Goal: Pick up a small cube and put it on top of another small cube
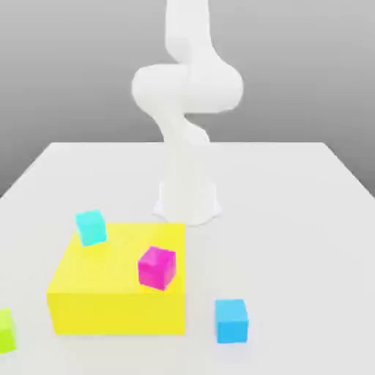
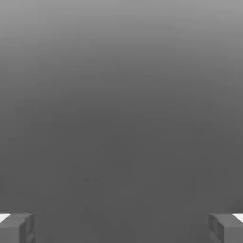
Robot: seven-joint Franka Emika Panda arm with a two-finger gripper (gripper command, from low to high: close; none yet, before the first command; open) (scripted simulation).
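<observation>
Magenta cube (image 1: 157, 267), small, tilted, on yellow block (image 1: 110, 286), blue cube (image 1: 231, 320) nearby

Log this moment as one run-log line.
hand: open, empty | magenta small cube: on large yellow block | cyan small cube: on block | blue small cube: on table | stacking: not begun

The two-finger gripper (image 2: 121, 228) stands wide apart, one grey block-shaped fingertip (image 2: 16, 228) at about eight o'clock and the other at four o'clock. Between them lies a plain grey, featureless backdrop (image 2: 121, 104), nothing held.
</observation>
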